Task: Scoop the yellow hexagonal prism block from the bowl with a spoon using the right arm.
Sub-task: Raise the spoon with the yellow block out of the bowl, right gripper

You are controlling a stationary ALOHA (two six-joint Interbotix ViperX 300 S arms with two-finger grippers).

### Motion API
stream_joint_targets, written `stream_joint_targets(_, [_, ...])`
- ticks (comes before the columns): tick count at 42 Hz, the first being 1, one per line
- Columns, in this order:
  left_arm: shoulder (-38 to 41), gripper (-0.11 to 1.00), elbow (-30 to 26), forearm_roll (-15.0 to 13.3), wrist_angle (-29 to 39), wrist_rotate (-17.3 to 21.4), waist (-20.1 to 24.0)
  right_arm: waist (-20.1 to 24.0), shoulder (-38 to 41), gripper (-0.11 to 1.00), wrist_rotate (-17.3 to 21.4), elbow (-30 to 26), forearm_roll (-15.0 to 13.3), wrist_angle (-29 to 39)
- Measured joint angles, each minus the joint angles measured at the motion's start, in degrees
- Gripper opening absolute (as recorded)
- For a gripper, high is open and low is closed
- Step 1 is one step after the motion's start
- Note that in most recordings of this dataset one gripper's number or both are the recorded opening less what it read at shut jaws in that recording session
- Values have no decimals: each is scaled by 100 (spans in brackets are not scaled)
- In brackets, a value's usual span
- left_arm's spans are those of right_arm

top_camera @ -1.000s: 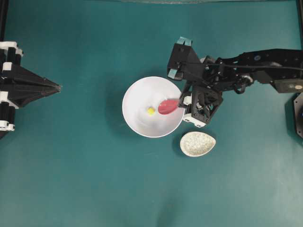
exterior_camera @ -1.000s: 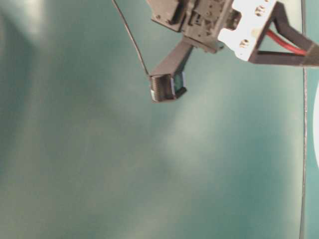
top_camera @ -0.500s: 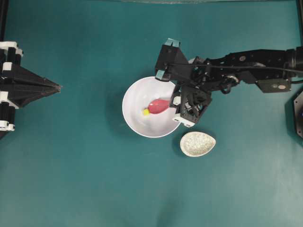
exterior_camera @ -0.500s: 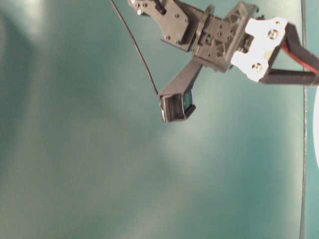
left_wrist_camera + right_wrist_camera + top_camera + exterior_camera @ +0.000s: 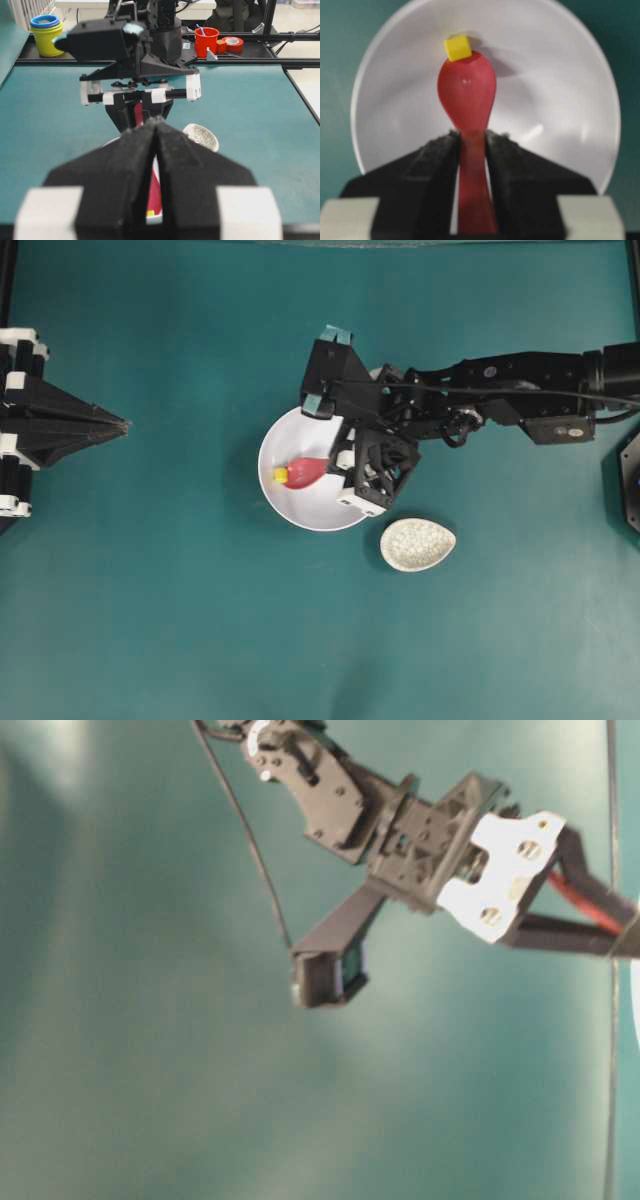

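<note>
right arm has swept spoon left across bowl | yellow block pushed along at tip (not scooped yet) | right jaws clamped on handle | left jaws together

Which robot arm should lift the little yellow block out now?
The right. Its tool grips the spoon, whose tip touches the yellow block inside the bowl. The left tool sits shut, far away.
</note>
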Motion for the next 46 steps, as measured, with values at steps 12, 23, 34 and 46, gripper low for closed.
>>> stream_joint_targets(12, [0,1,0,-9,9,0,0,-9,-97,24,-9,-123,0,-35])
stream_joint_targets(23, [0,1,0,0,9,0,0,-9,-185,24,-9,-123,0,-35])
stream_joint_targets(34, [0,1,0,-9,9,0,0,-9,-185,24,0,-114,0,-26])
stream_joint_targets(46, [0,1,0,0,26,0,0,-9,-562,24,-9,-26,0,-149])
